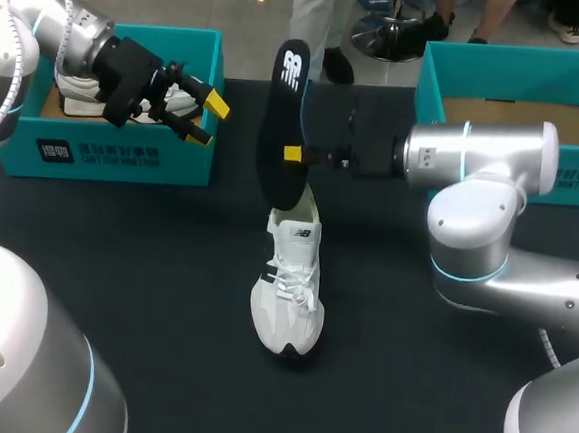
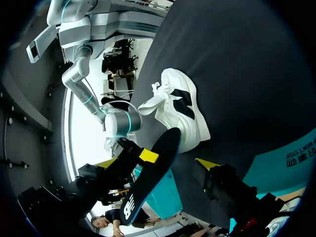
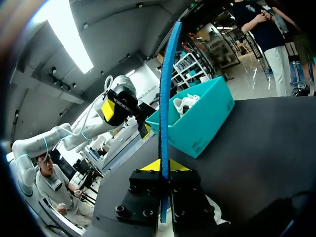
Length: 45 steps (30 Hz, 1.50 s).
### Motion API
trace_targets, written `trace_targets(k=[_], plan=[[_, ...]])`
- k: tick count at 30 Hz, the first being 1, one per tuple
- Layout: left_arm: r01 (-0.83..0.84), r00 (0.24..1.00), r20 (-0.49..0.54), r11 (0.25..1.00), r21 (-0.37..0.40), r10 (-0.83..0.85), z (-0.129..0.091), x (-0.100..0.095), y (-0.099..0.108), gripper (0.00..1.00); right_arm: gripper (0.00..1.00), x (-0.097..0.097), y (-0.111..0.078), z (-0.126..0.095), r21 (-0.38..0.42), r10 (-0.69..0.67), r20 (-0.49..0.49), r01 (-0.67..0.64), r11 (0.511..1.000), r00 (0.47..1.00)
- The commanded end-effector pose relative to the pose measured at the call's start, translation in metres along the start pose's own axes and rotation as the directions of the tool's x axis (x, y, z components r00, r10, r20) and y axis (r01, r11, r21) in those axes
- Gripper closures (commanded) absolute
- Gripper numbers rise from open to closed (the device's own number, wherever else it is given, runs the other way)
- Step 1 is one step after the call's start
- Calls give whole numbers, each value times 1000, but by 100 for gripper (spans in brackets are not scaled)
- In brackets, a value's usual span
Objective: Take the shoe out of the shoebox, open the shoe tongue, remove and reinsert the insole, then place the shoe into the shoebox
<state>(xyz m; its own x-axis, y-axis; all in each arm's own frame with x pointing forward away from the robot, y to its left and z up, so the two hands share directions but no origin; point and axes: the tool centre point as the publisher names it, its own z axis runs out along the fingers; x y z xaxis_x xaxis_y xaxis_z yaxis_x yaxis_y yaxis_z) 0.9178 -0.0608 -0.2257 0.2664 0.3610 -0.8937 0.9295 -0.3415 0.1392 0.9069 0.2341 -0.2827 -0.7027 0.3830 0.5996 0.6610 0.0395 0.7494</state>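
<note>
1. Slippage: my right jaws are closed on the dark insole [image 1: 280,125], pinching its edge and holding it on end. Most of its length stands free above the grip, so I judge it could swing or slide out.
2. The white shoe [image 1: 290,292] lies on the bench [image 1: 165,267] between the two shoeboxes, with nothing holding it. The insole's lower tip is at its heel opening; I cannot tell whether it is inside. Pushing down could shove or tip the shoe.
3. My left jaws hang open and empty in front of the left shoebox [image 1: 114,158], well apart from the shoe, so they cannot brace it.
4. The insole could catch on the collar or tongue and buckle.
5. The left shoebox already holds another shoe [image 1: 74,89], so returning this shoe there could crowd it.
</note>
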Motion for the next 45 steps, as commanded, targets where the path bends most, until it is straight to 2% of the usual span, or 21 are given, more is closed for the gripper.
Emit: trace_targets(k=[1, 9, 20, 27, 32, 45], plan=[[-1, 1000, -2, 1000, 1, 1, 0, 0, 0, 0, 100, -2, -8, 8, 4, 13, -9, -12, 1000, 1000], [-1, 1000, -2, 1000, 1, 1, 0, 0, 0, 0, 100, -1, -17, 12, 13, 24, -13, -24, 1000, 1000], [-1, 1000, -2, 1000, 1, 1, 0, 0, 0, 0, 100, -2, -20, 12, 27, 31, -3, -31, 999, 1000], [-1, 1000, -2, 1000, 1, 1, 0, 0, 0, 0, 100, 5, -2, 4, 28, -10, 10, 10, 1000, 1000], [-1, 1000, -2, 1000, 1, 1, 0, 0, 0, 0, 100, 7, 2, 2, 30, -21, 13, 20, 999, 1000], [-1, 1000, -2, 1000, 1, 1, 0, 0, 0, 0, 100, 9, -18, 0, 18, 5, 19, -5, 1000, 1000]])
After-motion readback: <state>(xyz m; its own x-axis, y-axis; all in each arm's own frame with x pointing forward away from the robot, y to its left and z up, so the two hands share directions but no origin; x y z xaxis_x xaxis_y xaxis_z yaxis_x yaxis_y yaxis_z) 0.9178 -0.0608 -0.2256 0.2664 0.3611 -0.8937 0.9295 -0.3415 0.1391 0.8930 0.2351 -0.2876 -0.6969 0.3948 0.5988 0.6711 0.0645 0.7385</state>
